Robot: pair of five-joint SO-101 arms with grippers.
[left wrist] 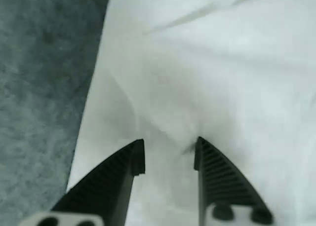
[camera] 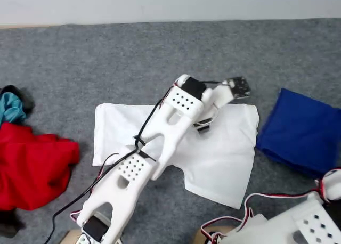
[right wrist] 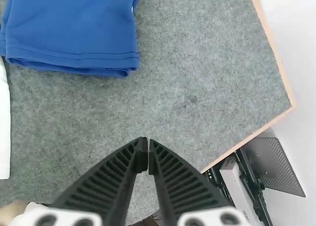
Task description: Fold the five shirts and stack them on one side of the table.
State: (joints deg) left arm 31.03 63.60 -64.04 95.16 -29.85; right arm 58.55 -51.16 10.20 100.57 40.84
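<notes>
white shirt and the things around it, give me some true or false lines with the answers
1. The white shirt lies spread flat in the middle of the table. True.
2. The left hand is shut on the white shirt. False: its jaws stand open over the white fabric, with nothing between them.
3. The blue shirt lies folded beside the white shirt. True.
4. The right hand is open over the blue shirt. False: it is shut and sits over the bare grey mat, next to the blue shirt.
5. The red shirt is stacked on the blue shirt. False: it lies in a crumpled heap on the opposite side of the white shirt.
</notes>
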